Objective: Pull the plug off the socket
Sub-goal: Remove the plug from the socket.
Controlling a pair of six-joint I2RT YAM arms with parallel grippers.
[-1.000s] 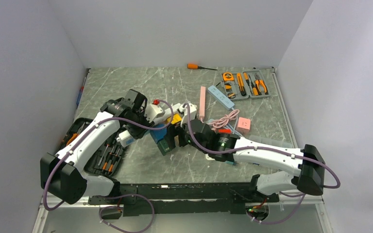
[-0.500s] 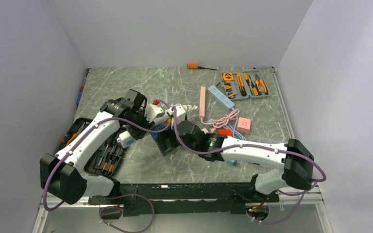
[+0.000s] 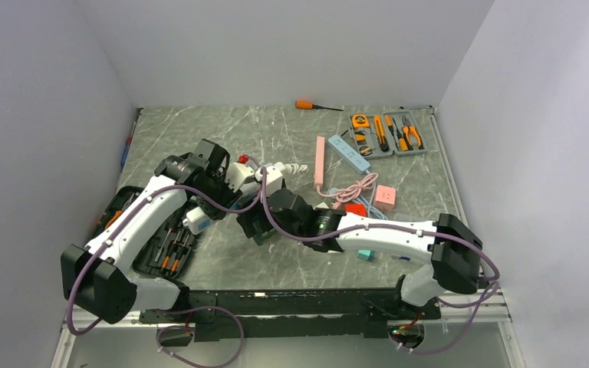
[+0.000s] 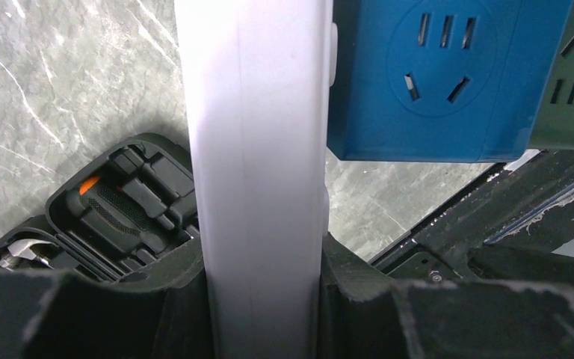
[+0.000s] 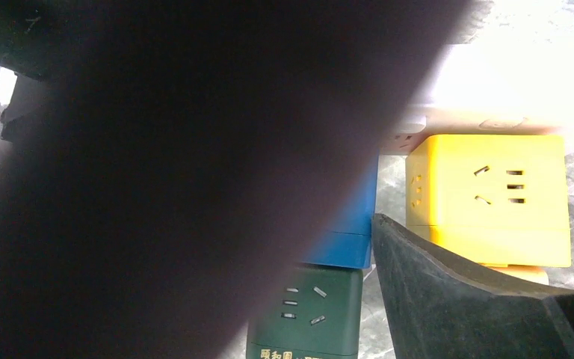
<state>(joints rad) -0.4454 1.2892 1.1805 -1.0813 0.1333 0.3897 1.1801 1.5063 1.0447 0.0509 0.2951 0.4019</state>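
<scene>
Bare counter (image 3: 199, 130) along the far left gives open passage. The middle is crowded: the left claw (image 4: 265, 314) clamps the white strip (image 4: 258, 149), and the right claw (image 3: 261, 218) spreads wide at the cube sockets (image 5: 493, 194). The tool case (image 3: 153, 268) bars the left edge. The pink strip (image 3: 319, 162) and cable (image 3: 357, 188) hem the right. Gaps between the cubes seem tight, though the right wrist view is mostly dark.

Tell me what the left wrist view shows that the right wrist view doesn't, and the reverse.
Left wrist only: the left fingers clamped on a white bar, and an open black case behind it.
Right wrist only: a yellow cube with its outlets showing, and gold lettering on the green cube. A large dark blur covers much of this view.
Both: the blue cube, the green cube next to it, and the marble table. A pale shape above the yellow cube may be the same bar; I cannot tell.
</scene>
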